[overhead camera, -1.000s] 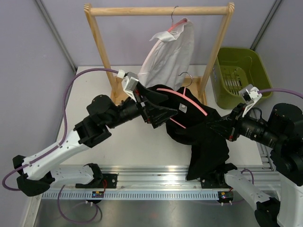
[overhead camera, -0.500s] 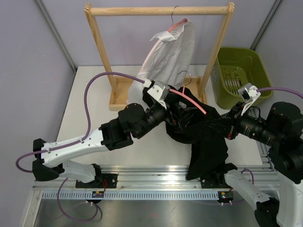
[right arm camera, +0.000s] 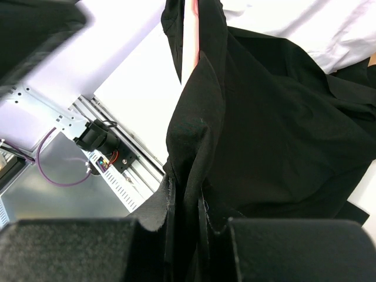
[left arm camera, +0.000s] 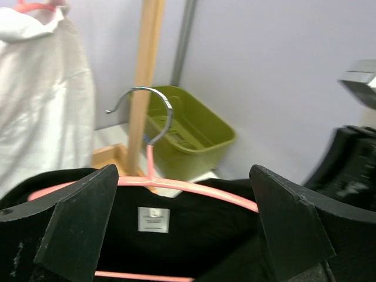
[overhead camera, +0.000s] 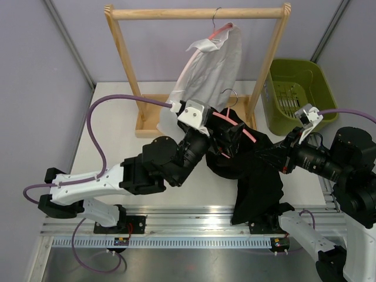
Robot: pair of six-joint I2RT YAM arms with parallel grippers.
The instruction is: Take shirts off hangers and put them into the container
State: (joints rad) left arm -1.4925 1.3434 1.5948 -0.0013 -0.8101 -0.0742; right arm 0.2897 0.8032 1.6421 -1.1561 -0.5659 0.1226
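Fabric of black shirt (overhead camera: pixel 252 176) pinched tight in right gripper (right arm camera: pixel 185 220); shirt hangs mid-table on pink hanger (left arm camera: pixel 194 187). Left gripper (left arm camera: pixel 183 194) spread wide, in front of hanger bar under hook. I close squarely on bar, clear of collar cloth, then draw hanger out against right-hand hold. Container (overhead camera: pixel 318 82) waits far right.

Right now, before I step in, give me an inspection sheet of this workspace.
Surface: white table, with the wooden rack standing on it.
Job's things: black shirt on a pink hanger, off the rack; white shirt hanging from the rack on a second hanger; basket holds no shirt.
Clutter: nothing seen.
Claws: left claw open, in front of the pink hanger; right claw shut on the black shirt.
Cables: purple cable arches over the table from the left arm; another leaves the right wrist.
Surroundings: grey walls.
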